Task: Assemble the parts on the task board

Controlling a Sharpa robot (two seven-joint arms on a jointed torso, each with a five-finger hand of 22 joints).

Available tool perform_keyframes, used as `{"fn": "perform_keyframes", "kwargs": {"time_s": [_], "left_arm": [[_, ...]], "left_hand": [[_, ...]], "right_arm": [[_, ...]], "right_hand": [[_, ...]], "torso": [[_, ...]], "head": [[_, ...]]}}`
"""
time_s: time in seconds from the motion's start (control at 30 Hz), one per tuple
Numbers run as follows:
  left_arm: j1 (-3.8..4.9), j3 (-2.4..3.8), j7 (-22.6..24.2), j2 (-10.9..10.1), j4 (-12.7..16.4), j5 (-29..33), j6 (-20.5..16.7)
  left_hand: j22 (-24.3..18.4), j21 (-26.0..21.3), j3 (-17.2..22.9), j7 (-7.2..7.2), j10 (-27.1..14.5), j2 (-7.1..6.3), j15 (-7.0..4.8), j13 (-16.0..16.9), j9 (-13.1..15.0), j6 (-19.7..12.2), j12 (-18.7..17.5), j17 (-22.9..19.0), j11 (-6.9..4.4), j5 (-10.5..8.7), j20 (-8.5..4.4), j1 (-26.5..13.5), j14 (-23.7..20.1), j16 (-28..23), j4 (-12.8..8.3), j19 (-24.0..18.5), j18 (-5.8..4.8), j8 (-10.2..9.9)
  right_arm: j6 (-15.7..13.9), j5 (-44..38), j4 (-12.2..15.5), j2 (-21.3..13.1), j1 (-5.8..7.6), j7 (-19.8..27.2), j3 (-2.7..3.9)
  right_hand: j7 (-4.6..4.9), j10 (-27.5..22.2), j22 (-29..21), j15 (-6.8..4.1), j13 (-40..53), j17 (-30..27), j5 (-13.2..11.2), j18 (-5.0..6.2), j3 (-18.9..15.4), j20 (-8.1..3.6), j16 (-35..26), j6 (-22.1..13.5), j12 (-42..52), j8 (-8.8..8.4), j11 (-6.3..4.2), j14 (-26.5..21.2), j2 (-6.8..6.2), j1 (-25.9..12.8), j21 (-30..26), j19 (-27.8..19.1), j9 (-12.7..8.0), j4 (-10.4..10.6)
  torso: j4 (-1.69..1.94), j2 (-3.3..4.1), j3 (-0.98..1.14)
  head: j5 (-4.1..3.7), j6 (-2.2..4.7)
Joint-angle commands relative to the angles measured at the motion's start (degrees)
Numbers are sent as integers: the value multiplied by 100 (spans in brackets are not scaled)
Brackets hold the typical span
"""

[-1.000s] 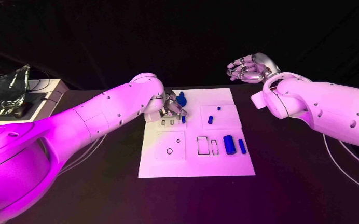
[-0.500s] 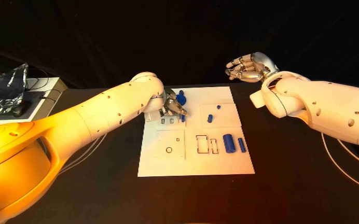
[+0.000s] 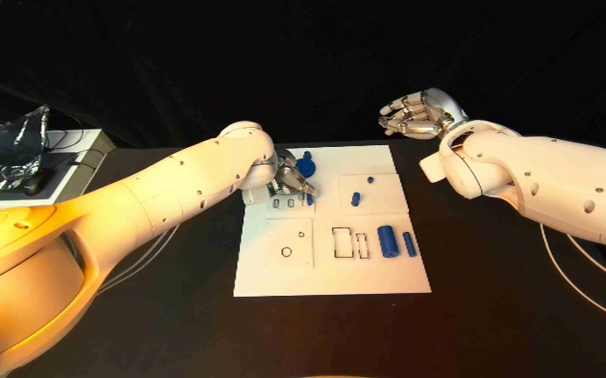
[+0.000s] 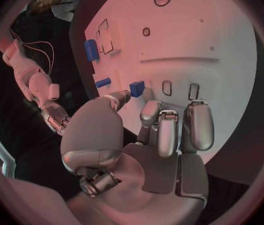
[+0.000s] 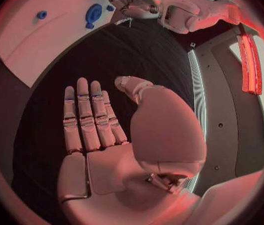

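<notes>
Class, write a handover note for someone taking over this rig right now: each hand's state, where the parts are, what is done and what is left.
Left hand: fingers down on the task board at its far left, beside a blue part; grip unclear.
Right hand: raised beyond the board, empty, fingers partly curled.
Two blue cylinders lie loose near the board's right edge; a small blue piece sits mid-board.
Left to do: the rectangular slots look unfilled, so the loose parts probably need seating.

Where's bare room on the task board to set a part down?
The task board is bare along its near edge, below the rectangular slots, and in its far right corner. It is crowded at the far left, where the left hand sits over a blue part, and beside the blue cylinders.
</notes>
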Motion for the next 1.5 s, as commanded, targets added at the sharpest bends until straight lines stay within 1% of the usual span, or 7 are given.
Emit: {"fn": "perform_keyframes", "kwargs": {"time_s": [0.03, 0.53, 0.87, 1.03, 1.07, 1.2, 1.5], "left_arm": [[-29, -24, 97, 21, -12, 85, 136], [-42, -77, 171, 19, 6, 158, 147], [-42, -89, 204, 7, 9, 168, 255], [-42, -102, 276, -1, 54, 170, 219], [-42, -106, 299, -7, 75, 170, 198], [-43, -111, 327, -33, 107, 185, 89], [-45, -112, 352, -156, 179, 517, -224]], "left_hand": [[0, 33, 50, -2, -1, 9, -49, -11, 22, -44, -41, 1227, -24, -34, -46, 73, 517, 14, 1, 6, -100, 32], [-6, 28, 158, -7, -10, 32, -53, -26, 95, -62, -52, 1228, -29, -37, -50, 211, 517, 13, -20, -5, -98, 31], [11, 30, 546, -28, -28, 62, -70, -48, 198, -56, -75, 1243, -51, -28, -61, 544, 520, 19, -128, -6, -100, -34], [22, 32, 1117, -43, -24, 127, -92, -58, 279, -24, -96, 1263, -72, -27, -80, 779, 526, 27, -389, -9, -101, -146], [25, 32, 1408, -46, -9, 158, -102, -62, 352, -26, -108, 1282, -80, -11, -88, 875, 532, 35, -591, -10, -100, -159], [58, 47, 1968, -16, 17, 214, -85, -127, 582, -35, -176, 1332, -61, 47, -87, 865, 548, 56, -968, 6, -105, -109], [163, 96, 2389, -57, 115, 117, -123, -191, 968, 92, -233, 1458, -103, 603, -117, 525, 590, 112, -1289, 76, -123, -36]], "right_arm": [[69, -20, -3, 8, -7, 5, 1], [98, -51, -4, 21, -23, -16, 0], [117, -54, -7, 25, -30, -24, 0], [126, -54, -8, 27, -34, -21, 0], [128, -54, -10, 27, -37, -21, 0], [135, -53, -14, 27, -46, -19, 0], [145, -25, -28, 20, -79, -12, -1]], "right_hand": [[20, -9, -11, 7, -8, -9, 4, 43, -2, 15, -36, -29, -26, -38, 39, -27, 11, -61, -23, -40, 5, -21], [21, -10, -45, 14, -24, -21, 3, 43, -7, 24, -58, -28, -27, -45, 41, -43, 19, -57, -26, -68, 9, -30], [23, -11, -74, 20, -36, -30, 3, 43, -13, 31, -76, -28, -27, -50, 44, -54, 23, -56, -27, -93, 12, -35], [24, -11, -80, 21, -39, -32, 3, 43, -14, 33, -79, -28, -27, -52, 44, -56, 24, -55, -27, -99, 13, -36], [24, -11, -83, 21, -40, -33, 4, 43, -14, 33, -81, -28, -27, -52, 44, -57, 24, -55, -27, -101, 13, -37], [24, -12, -90, 22, -43, -35, 4, 43, -15, 35, -85, -29, -27, -54, 45, -59, 25, -55, -27, -107, 13, -38], [27, -17, -111, 26, -53, -41, 5, 43, -20, 41, -96, -33, -29, -61, 49, -65, 26, -55, -27, -127, 15, -42]], "torso": [[-1, 7, 0], [11, 9, 0], [16, 10, -7], [21, 14, -6], [22, 14, -8], [24, 11, -5], [34, 5, -5]], "head": [[5, -2], [16, -22], [7, -38], [1, -46], [0, -51], [5, -58], [13, -53]]}}
